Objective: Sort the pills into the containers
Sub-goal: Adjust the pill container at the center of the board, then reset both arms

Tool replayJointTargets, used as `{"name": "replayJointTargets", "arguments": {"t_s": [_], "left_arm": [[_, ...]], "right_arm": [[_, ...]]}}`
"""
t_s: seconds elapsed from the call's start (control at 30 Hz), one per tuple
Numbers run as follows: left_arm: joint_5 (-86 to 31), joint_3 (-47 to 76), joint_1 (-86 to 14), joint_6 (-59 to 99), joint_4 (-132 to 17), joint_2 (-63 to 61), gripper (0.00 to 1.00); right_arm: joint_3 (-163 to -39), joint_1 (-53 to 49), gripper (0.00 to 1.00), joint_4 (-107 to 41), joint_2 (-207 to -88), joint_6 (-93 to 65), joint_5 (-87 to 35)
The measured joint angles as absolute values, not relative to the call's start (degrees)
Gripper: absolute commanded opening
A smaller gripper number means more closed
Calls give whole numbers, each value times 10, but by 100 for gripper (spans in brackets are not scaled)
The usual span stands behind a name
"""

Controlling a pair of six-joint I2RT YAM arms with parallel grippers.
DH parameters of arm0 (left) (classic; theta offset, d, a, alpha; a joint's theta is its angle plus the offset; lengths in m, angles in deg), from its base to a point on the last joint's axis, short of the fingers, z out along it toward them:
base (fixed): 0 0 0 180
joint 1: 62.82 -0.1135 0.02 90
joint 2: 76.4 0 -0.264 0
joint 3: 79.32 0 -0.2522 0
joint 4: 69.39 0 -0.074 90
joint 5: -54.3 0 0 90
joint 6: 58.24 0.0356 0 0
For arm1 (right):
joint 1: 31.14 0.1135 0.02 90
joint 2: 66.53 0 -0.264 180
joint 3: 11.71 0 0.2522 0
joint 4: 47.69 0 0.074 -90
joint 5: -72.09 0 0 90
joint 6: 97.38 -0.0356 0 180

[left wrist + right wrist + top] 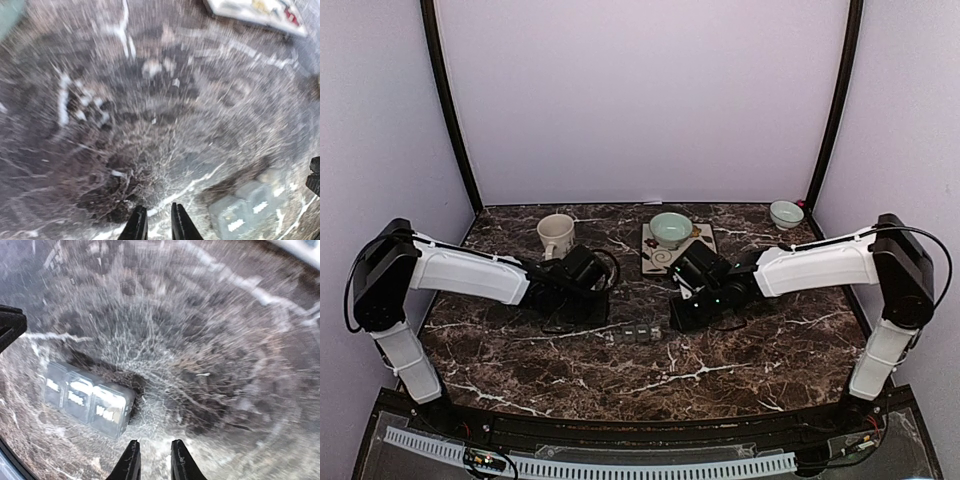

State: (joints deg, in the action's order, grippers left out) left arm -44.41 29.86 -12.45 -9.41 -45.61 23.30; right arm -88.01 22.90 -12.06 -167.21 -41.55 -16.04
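Only white, unreadable labels (76, 398) mark the containers (89, 402).

My overhead camera looks down from behind both arms (470, 272); both wrist cameras sit close over the surface (620, 370), sharing the grey pill box (250, 202).

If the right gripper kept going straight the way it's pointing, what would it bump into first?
Most likely the bare table, just right of the pill box. The right gripper points down at the marble with nothing in between, though the blur makes depth hard to judge.
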Motion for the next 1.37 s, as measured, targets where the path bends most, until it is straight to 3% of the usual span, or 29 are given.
{"name": "replayJointTargets", "arguments": {"t_s": [0.13,0.4,0.53,0.63,0.77,1.0,1.2,1.27,1.37], "left_arm": [[-483,298,-124,-95,-441,172,26],[-612,341,-124,-75,-458,-37,59],[-680,364,-124,-31,-479,-103,76],[-728,373,-124,10,-500,-123,83],[-788,392,-124,75,-533,-138,93],[-858,444,-129,164,-599,-178,95],[-876,481,-139,195,-633,-222,95],[-878,489,-141,198,-637,-232,95],[-879,497,-142,198,-638,-244,96]], "right_arm": [[-881,229,29,-98,-1620,-407,-121],[-906,226,49,-65,-1494,-363,32],[-919,215,83,-65,-1454,-346,120],[-901,204,98,-75,-1409,-323,213],[-841,168,100,-95,-1326,-308,303],[-788,34,100,-78,-1213,-326,352],[-793,33,100,5,-1217,-416,401],[-801,33,96,47,-1234,-460,413],[-804,33,100,91,-1244,-503,423]]}}
